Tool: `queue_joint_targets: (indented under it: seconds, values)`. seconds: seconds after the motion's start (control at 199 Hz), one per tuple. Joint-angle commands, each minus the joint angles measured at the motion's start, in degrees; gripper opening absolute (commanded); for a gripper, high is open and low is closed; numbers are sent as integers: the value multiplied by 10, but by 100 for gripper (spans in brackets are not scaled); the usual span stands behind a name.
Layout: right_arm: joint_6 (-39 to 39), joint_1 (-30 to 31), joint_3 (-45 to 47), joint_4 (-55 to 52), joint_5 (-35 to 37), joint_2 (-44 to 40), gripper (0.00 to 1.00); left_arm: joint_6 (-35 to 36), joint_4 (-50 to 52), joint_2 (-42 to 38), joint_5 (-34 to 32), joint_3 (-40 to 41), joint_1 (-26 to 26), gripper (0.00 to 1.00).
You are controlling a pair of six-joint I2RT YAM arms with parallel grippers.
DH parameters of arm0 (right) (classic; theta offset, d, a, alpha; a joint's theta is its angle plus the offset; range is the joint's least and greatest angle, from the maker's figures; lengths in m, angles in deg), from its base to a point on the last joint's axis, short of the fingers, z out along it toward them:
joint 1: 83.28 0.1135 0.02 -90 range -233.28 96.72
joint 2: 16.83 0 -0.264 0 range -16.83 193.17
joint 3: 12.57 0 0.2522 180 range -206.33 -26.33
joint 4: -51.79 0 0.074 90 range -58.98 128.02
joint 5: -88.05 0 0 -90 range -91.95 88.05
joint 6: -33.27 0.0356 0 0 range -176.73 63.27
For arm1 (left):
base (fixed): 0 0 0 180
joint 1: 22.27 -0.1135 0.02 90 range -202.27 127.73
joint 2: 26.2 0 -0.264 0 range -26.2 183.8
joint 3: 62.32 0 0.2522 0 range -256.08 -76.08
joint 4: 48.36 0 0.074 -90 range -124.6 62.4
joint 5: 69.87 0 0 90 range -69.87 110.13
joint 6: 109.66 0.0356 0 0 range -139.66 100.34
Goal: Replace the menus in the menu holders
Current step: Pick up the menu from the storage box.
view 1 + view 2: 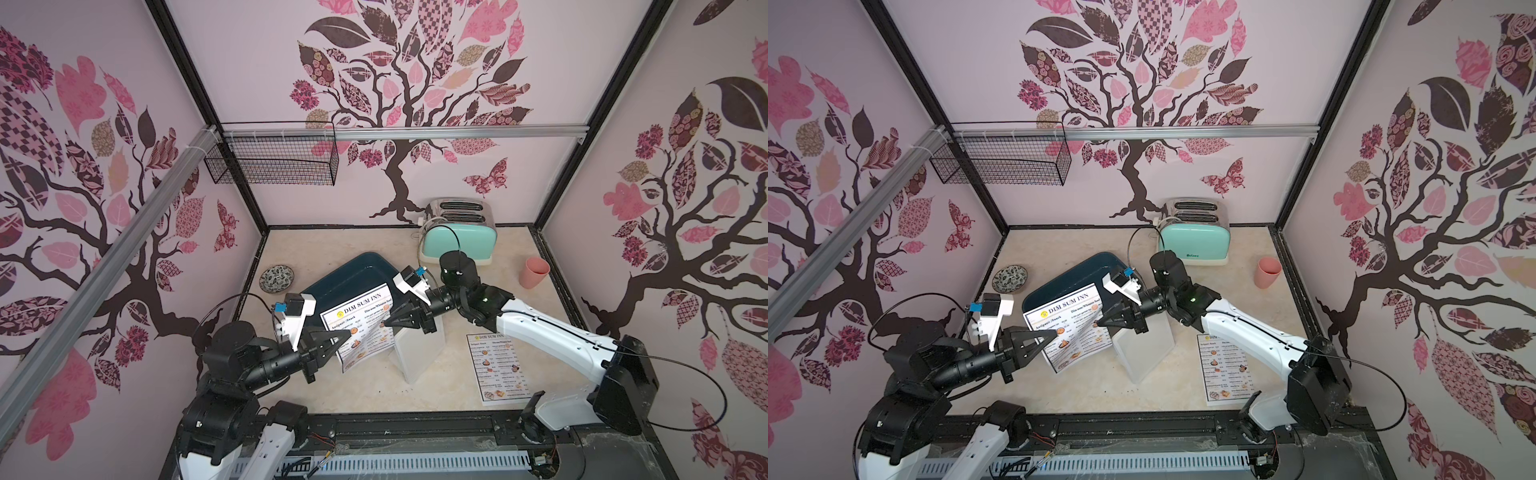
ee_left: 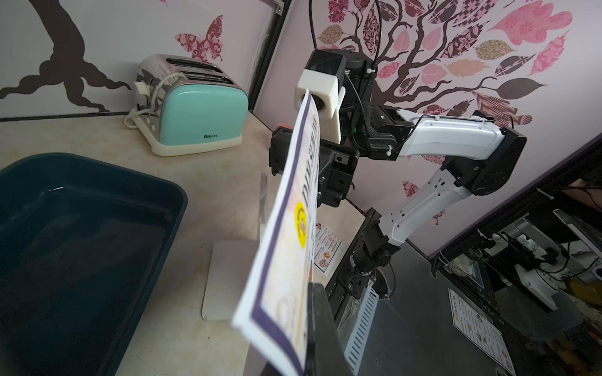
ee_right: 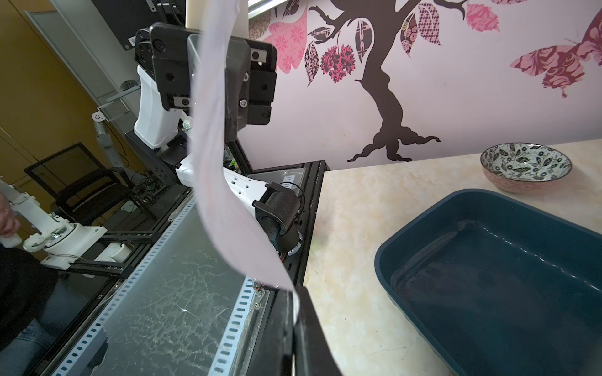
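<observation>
Left gripper [image 1: 347,332]: clamped on the left edge of the held menu [image 1: 360,309].
Right gripper [image 1: 385,323]: pinched shut on the same sheet's right edge.
Held menu: hung bowed in the air over the near end of the blue tray [image 1: 353,274].
Menu holder [image 1: 420,353]: stood on the table [image 1: 374,395], just beside the held menu.
Second menu [image 1: 496,368]: lay flat to the right of the holder.

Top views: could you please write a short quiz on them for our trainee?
1. True or false: only the left gripper holds the lifted white paper "DIM SUM INN" menu sheet.
2. Where does the second such sheet lie? A in the blue tray; B flat on the beige table by the white holder; C in the wire basket.
3. Fill in: the pink cup stands ___ of the mint-green toaster.
Key: 1 false; 2 B; 3 right.
</observation>
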Motion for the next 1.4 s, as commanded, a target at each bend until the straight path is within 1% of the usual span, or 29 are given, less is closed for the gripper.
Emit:
queue_joint_targets:
  seconds: [0.0,0.291,0.832,1.008,1.123,1.258,1.399]
  values:
    - [-22,2,-26,-21,-7,4,7,11,-4,4,-1,-8,1,0]
    - [-43,2,-35,-42,-2,7,7,9,-13,11,3,-4,1,0]
    - [-61,2,-45,-52,9,14,8,12,-26,19,5,-2,0,0]
    - [-71,1,-53,-63,6,15,8,14,-27,22,7,-4,1,0]
    - [-69,-9,-53,-65,-10,13,8,17,-25,22,8,-4,1,0]
    - [-64,-15,-51,-62,-27,9,15,20,-22,24,8,-5,1,0]
    - [-61,-18,-43,-58,-27,7,14,22,-21,24,8,-6,1,0]
